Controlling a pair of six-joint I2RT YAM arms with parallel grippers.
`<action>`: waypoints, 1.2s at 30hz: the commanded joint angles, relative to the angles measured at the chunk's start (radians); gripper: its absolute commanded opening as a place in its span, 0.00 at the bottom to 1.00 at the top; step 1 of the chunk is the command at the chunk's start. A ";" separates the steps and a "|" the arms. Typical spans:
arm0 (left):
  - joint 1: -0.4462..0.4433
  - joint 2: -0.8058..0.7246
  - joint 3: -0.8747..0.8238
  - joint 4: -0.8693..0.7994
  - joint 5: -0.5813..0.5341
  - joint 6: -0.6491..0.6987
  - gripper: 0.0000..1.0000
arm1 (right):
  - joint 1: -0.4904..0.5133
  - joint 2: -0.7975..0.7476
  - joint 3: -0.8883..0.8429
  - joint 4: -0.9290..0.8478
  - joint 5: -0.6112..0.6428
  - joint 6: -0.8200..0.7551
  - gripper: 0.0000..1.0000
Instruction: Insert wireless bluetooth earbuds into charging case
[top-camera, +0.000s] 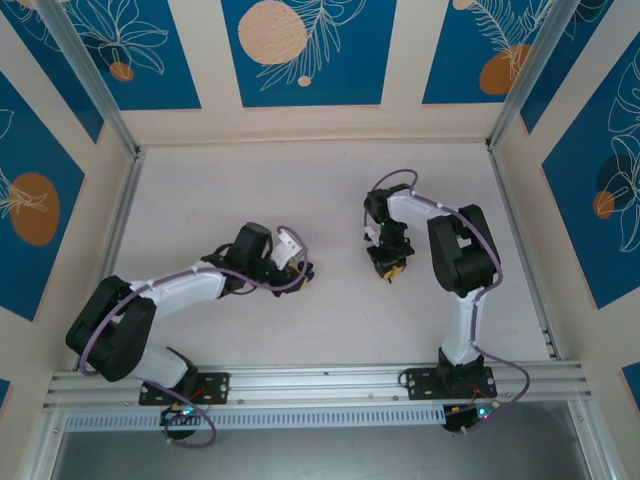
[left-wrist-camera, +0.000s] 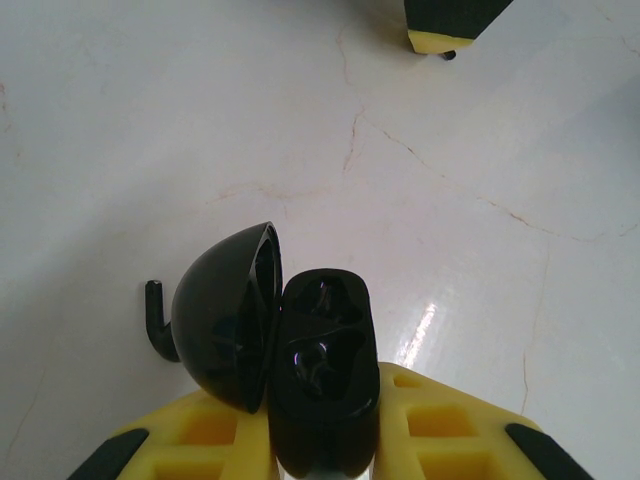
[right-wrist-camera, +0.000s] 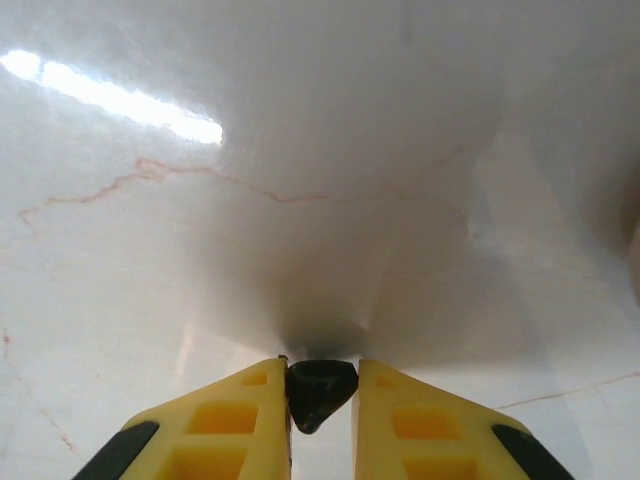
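Note:
My left gripper (left-wrist-camera: 322, 398) is shut on the black charging case (left-wrist-camera: 322, 350), which stands between its yellow fingers with the domed lid (left-wrist-camera: 222, 320) swung open to the left. Both wells look dark and glossy; I cannot tell whether either holds a bud. A black hooked piece sticks out from behind the lid. My right gripper (right-wrist-camera: 320, 365) is shut on a black earbud (right-wrist-camera: 320, 388), just above the table. From above, the left gripper (top-camera: 300, 272) and the right gripper (top-camera: 388, 268) sit apart at mid-table.
The white marbled tabletop (top-camera: 320, 200) is walled by blue-and-cream panels, with aluminium rails at the sides and along the near edge (top-camera: 320, 380). A fingertip (left-wrist-camera: 440, 38) of the right gripper shows at the top of the left wrist view.

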 joint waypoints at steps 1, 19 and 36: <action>-0.013 0.020 0.003 0.080 0.030 0.011 0.22 | -0.012 -0.105 -0.037 0.071 -0.047 0.040 0.19; -0.075 0.158 -0.054 0.582 0.107 0.040 0.21 | 0.090 -0.538 -0.246 0.465 -0.168 0.312 0.18; -0.087 0.227 -0.015 0.731 0.094 -0.034 0.21 | 0.223 -0.635 -0.346 0.629 -0.141 0.469 0.19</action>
